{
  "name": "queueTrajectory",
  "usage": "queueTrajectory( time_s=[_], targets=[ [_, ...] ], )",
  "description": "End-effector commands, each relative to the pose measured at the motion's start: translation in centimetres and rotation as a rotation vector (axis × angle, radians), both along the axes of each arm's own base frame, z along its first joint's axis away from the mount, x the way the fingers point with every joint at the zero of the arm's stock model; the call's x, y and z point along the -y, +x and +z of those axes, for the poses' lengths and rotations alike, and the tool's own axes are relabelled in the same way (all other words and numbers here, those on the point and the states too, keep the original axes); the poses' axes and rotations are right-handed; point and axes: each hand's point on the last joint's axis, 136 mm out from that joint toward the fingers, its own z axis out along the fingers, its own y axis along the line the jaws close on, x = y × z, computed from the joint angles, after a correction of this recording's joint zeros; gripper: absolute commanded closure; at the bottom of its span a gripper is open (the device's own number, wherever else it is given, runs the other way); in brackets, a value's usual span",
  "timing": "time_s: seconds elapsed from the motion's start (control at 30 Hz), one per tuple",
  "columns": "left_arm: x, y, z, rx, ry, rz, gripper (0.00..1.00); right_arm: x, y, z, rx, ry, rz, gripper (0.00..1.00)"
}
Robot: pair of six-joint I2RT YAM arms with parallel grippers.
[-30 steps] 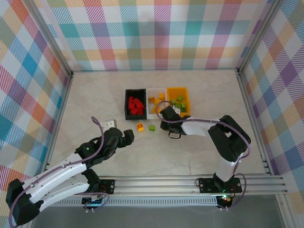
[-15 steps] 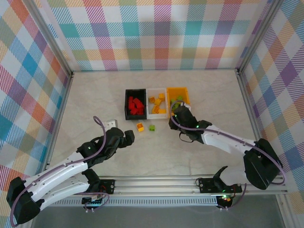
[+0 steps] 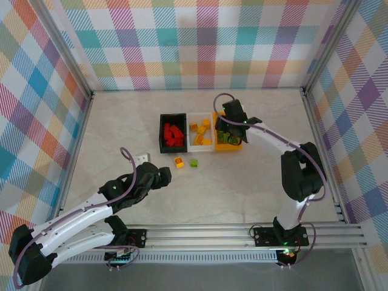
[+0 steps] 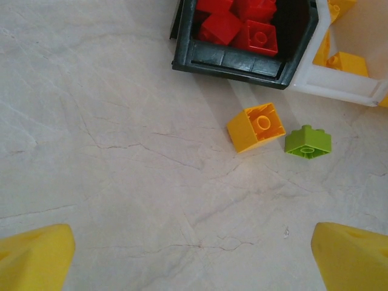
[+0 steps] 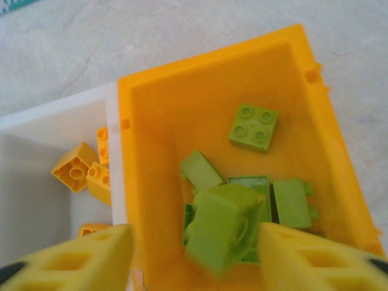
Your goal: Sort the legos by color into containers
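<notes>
Three small rectangular open-top plastic bins stood touching in a row on a pale marbled table [image 3: 273, 182]. The white bin [image 3: 189, 136], made of translucent plastic, was the middle one. Touching its left wall was the black bin [image 3: 162, 133], holding a heap of red studded bricks [image 3: 173, 133]. Touching its right wall was the orange bin [image 3: 235, 145], holding several lime green studded bricks [image 5: 253, 126]. Inside the white bin itself lay a few yellow-orange studded bricks [image 3: 200, 128].

Two bricks lay loose on the table just in front of the white bin, on the side nearer the arm bases. One loose yellow-orange brick [image 4: 256, 126] lay off the white bin's front left corner. One loose lime green brick [image 4: 308, 142] lay just beside it, facing the white bin's front wall. The two were close but not touching.

The left gripper [image 3: 163, 174] hovered over bare table, further forward and to the left of the white bin, well apart from it. Its yellow fingers [image 4: 33, 257] were spread wide with nothing between them.

The right gripper [image 5: 194, 236] hung over the orange bin, just right of the white bin. Its fingers [image 5: 79, 257] were about half open. A blurred lime green brick [image 5: 221, 230] sat in the gap, touching neither finger. Whether it rested on the heap or was in the air could not be told.
</notes>
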Motion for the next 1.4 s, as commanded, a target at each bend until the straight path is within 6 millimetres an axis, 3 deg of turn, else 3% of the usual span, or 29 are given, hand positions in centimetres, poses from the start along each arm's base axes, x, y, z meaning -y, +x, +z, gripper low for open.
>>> queueTrajectory(
  time_s=[0.0,0.1,0.2,0.37,0.47,0.67,0.97,1.2,1.37],
  targets=[
    [-0.6,-0.3,0.9,0.013,0.002,0.009,0.00,-1.5,-0.2,3.0,0.043,0.015,0.089,0.31],
    [-1.1,-0.5,1.1,0.025,0.002,0.021,0.00,-3.0,-2.6,4.9,0.101,0.013,0.164,0.27],
    [-1.6,-0.5,1.7,0.045,0.000,0.032,0.00,-4.5,-6.6,4.6,0.100,0.014,0.229,0.25],
    [-2.0,-0.5,2.0,0.063,0.000,0.046,0.00,-7.2,-13.2,1.1,0.063,0.016,0.305,0.19],
    [-2.1,-0.5,1.7,0.055,0.003,0.052,0.00,-8.7,-15.0,-1.9,0.012,0.010,0.323,0.17],
    [-2.1,-0.7,1.2,0.043,0.008,0.055,0.00,-11.8,-15.0,-6.7,-0.064,-0.025,0.355,0.18],
    [-2.3,-0.8,0.9,0.037,0.015,0.058,0.00,-13.8,-12.8,-8.8,-0.072,-0.059,0.319,0.24],
    [-2.4,-0.9,0.5,0.029,0.020,0.057,0.00,-13.4,-12.2,-10.8,-0.126,-0.132,0.274,0.41],
    [-2.2,-0.9,0.3,0.028,0.010,0.050,0.00,-12.7,-12.5,-11.0,-0.132,-0.138,0.261,0.58]
  ],
)
